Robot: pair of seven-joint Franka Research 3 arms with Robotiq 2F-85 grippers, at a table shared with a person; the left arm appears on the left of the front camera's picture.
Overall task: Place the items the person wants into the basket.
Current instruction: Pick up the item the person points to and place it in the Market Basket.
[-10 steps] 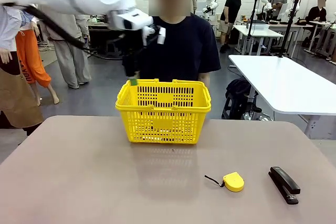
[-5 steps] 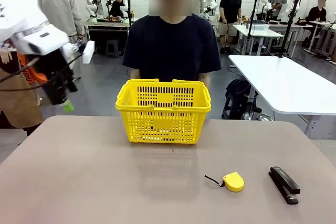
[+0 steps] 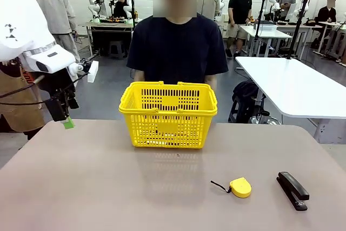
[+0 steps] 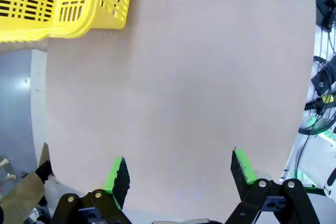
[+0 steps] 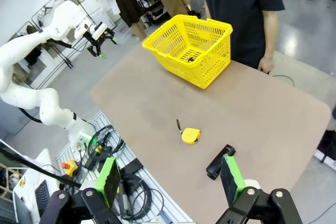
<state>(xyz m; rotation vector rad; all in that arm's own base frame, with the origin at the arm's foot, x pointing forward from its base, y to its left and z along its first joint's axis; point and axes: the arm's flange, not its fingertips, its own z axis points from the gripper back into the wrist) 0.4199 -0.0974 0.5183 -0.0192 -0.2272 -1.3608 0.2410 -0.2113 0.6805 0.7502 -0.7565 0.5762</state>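
left gripper (image 3: 64,113) released, empty, over the table's (image 3: 81,187) far-left corner | right gripper (image 5: 170,178) released, parked off near edge | basket (image 3: 168,114) at far edge before person (image 3: 178,47), reachable; dark item (image 5: 192,54) inside

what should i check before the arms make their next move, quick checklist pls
1. Left gripper open, nothing between its pads: ok.
2. Right gripper open and empty: ok.
3. Basket upright at the table's far side, before the person: ok.
4. Wanted items all in the basket: cannot tell, something dark lies inside.
5. Tape measure and stapler left on the table: ok.
6. Person's hands away from the basket: cannot tell.
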